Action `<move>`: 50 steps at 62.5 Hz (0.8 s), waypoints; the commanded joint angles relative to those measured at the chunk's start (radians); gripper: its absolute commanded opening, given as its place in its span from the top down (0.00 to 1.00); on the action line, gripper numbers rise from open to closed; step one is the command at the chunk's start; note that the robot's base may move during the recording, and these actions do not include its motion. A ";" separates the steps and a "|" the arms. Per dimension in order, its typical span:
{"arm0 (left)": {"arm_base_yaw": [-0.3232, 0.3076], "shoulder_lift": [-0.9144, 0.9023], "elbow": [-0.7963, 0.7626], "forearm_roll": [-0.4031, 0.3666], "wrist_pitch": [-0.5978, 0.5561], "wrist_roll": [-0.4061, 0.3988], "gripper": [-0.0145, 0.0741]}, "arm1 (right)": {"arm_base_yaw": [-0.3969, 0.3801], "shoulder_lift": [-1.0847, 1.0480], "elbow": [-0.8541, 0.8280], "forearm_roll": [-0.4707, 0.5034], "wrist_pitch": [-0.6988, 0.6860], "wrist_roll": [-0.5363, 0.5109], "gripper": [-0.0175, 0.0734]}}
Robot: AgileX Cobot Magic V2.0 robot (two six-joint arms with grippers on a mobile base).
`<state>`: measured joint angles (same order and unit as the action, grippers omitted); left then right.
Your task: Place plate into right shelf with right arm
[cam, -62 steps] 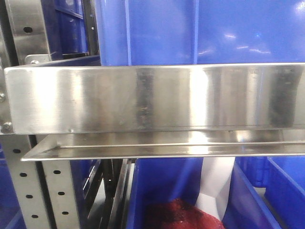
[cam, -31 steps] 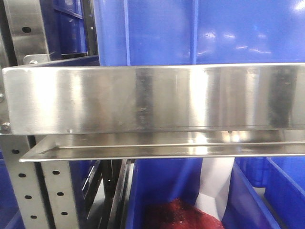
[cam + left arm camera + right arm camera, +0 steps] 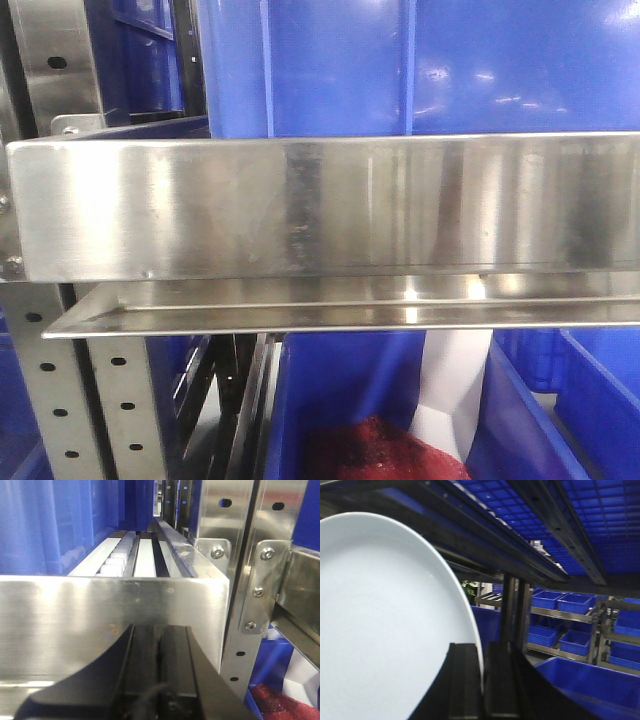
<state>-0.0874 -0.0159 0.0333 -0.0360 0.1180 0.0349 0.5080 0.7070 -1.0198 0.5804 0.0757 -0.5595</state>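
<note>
In the right wrist view my right gripper (image 3: 481,650) is shut on the rim of the white plate (image 3: 385,625), which fills the left of that view under dark shelf rails. The steel shelf (image 3: 320,205) fills the front view as a brushed front lip, with blue bins (image 3: 420,65) above it. Neither the plate nor the arms show in the front view. In the left wrist view my left gripper (image 3: 159,632) is shut and empty, right in front of a steel shelf lip (image 3: 100,615).
A blue bin (image 3: 330,400) with red mesh material (image 3: 370,450) sits below the shelf. Perforated grey uprights (image 3: 60,390) stand at the left. The right wrist view shows further racks with blue bins (image 3: 560,605) and one large bin (image 3: 590,680) close below.
The front view has shifted very slightly; reflections on the steel lip have changed. Nothing else visibly moved.
</note>
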 commanded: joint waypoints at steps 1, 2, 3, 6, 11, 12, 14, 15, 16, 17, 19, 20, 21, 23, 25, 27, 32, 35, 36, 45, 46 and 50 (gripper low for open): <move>-0.007 -0.007 0.008 -0.006 -0.087 -0.003 0.89 | -0.003 0.103 -0.074 0.000 -0.167 -0.007 0.75; -0.007 -0.007 0.008 -0.006 -0.087 -0.003 0.89 | -0.003 0.118 -0.078 0.000 -0.179 -0.007 0.75; -0.007 -0.007 0.008 -0.006 -0.087 -0.003 0.89 | -0.004 0.132 -0.081 0.000 -0.199 -0.007 0.75; -0.007 -0.007 0.008 -0.006 -0.087 -0.003 0.89 | -0.005 0.175 -0.089 0.000 -0.233 -0.007 0.75; -0.007 -0.007 0.008 -0.006 -0.087 -0.003 0.89 | -0.015 0.238 -0.095 0.000 -0.281 -0.016 0.75; -0.007 -0.007 0.008 -0.006 -0.087 -0.003 0.89 | -0.018 0.248 -0.095 0.000 -0.289 -0.018 0.75; -0.007 -0.007 0.008 -0.006 -0.087 -0.003 0.89 | -0.025 0.274 -0.095 0.000 -0.302 -0.027 0.75; -0.007 -0.007 0.008 -0.006 -0.087 -0.003 0.89 | -0.029 0.284 -0.095 0.000 -0.306 -0.031 0.75; -0.007 -0.007 0.008 -0.006 -0.087 -0.003 0.89 | -0.033 0.294 -0.095 0.000 -0.309 -0.035 0.75; -0.007 -0.007 0.008 -0.006 -0.087 -0.003 0.89 | -0.039 0.303 -0.095 0.000 -0.312 -0.039 0.75; -0.007 -0.007 0.008 -0.006 -0.087 -0.003 0.89 | -0.048 0.321 -0.095 0.000 -0.312 -0.047 0.75; -0.007 -0.007 0.008 -0.006 -0.087 -0.003 0.89 | -0.053 0.333 -0.095 0.000 -0.312 -0.052 0.75; -0.007 -0.007 0.008 -0.006 -0.087 -0.003 0.89 | -0.055 0.337 -0.095 0.000 -0.312 -0.052 0.75; -0.007 -0.007 0.008 -0.006 -0.087 -0.003 0.89 | -0.068 0.353 -0.095 0.000 -0.307 -0.054 0.75; -0.007 -0.007 0.008 -0.006 -0.087 -0.003 0.89 | -0.078 0.371 -0.095 0.000 -0.303 -0.058 0.75; -0.007 -0.007 0.008 -0.006 -0.087 -0.003 0.89 | -0.087 0.384 -0.095 0.000 -0.302 -0.059 0.75; -0.007 -0.007 0.008 -0.006 -0.087 -0.003 0.89 | -0.113 0.415 -0.095 0.000 -0.297 -0.059 0.75; -0.007 -0.007 0.008 -0.006 -0.087 -0.003 0.89 | -0.132 0.430 -0.095 0.000 -0.287 -0.059 0.75; -0.007 -0.007 0.008 -0.006 -0.087 -0.003 0.89 | -0.137 0.434 -0.095 0.000 -0.281 -0.059 0.74; -0.007 -0.007 0.008 -0.006 -0.087 -0.003 0.89 | -0.185 0.456 -0.095 0.000 -0.210 -0.059 0.72; -0.007 -0.007 0.008 -0.006 -0.087 -0.003 0.89 | -0.192 0.456 -0.095 0.000 -0.198 -0.059 0.71; -0.007 -0.007 0.008 -0.006 -0.087 -0.003 0.89 | -0.210 0.456 -0.095 0.000 -0.175 -0.059 0.65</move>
<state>-0.0874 -0.0159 0.0333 -0.0360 0.1180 0.0349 0.3259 1.1879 -1.0753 0.5824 -0.0604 -0.6113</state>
